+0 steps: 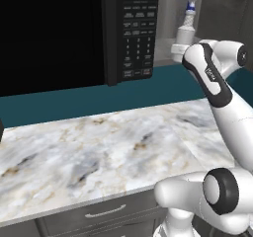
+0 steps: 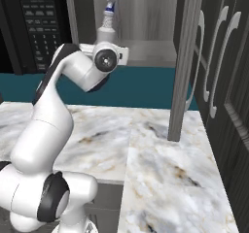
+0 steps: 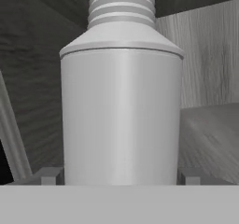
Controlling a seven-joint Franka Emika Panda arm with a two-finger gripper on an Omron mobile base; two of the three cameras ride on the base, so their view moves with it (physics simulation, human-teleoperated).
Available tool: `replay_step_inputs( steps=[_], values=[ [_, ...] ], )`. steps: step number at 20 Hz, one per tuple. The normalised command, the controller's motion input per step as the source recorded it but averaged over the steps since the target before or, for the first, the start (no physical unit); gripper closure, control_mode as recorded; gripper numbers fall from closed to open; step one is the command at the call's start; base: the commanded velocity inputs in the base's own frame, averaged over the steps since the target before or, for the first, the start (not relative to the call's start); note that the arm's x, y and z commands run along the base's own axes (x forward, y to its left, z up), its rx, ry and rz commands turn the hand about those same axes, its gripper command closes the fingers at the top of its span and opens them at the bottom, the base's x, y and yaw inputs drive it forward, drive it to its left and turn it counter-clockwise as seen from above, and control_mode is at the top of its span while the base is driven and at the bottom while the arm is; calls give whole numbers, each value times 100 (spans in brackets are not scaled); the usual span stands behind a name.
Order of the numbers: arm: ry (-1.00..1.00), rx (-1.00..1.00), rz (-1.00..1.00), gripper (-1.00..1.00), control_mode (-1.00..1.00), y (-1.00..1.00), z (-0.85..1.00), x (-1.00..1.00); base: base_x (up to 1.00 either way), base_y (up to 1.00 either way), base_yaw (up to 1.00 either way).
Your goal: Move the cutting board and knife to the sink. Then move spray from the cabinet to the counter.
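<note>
The spray, a pale grey-white ribbed-neck bottle, stands in the grey wood-grain cabinet between the closed fingers of the gripper; moving it to the counter remains.

spray: on the cabinet shelf, right of the microwave
cabinet: behind the counter

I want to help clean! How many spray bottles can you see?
1. The spray bottle stands on the shelf of the open cabinet, right of the microwave. The gripper is closed on it, with a finger on each side. Others may be hidden.
</note>
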Motion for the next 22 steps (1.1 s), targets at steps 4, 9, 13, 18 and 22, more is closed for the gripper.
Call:
replay_step_inputs(
  steps=[4, 9, 13, 18, 22],
  values=[
    [-9, 0, 0, 100, -100, 0, 0, -65, 0, 0, 0],
    [-10, -4, 0, 100, -100, 4, 0, -72, 0, 0, 0],
    [-1, -15, 0, 100, -100, 16, 0, -58, 0, 0, 0],
    [1, -12, 8, 100, -100, 15, 0, -49, 0, 0, 0],
    [6, 0, 13, 100, -100, 6, 0, -48, 0, 0, 0]
  ],
)
